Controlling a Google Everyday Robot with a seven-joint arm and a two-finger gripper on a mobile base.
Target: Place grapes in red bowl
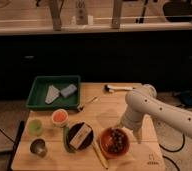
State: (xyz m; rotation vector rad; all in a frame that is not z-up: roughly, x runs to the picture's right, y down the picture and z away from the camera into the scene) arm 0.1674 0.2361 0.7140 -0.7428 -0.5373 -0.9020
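So we're looking down at a wooden table (pixel 109 102) and the grapes (pixel 117 141) are sitting inside the red bowl (pixel 114 143), a little dark cluster in the middle of it, down at about 5 o'clock on the tabletop. The gripper (pixel 130 131) hangs just beside the bowl, at roughly 2 o'clock from it, pointing down at the wood, and it is wide open with nothing in it; the grapes look like they lie in the bowl on their own. The white arm (pixel 161 111) comes in from the 3 o'clock edge and bends down to that spot. Right at 9 o'clock of the red bowl we see the black dish (pixel 80 136) with a pale block lying across it, and a green strip along its left rim. Further toward 9 o'clock there's the small white cup (pixel 60 117) with orange stuff in it, a green cup (pixel 35 126), and a metal cup (pixel 38 147) below that. Up at 10 o'clock sits the green tray (pixel 41 102) holding a pale wedge and a grey block. A light stick (pixel 100 154) lies touching the bowl's left side.
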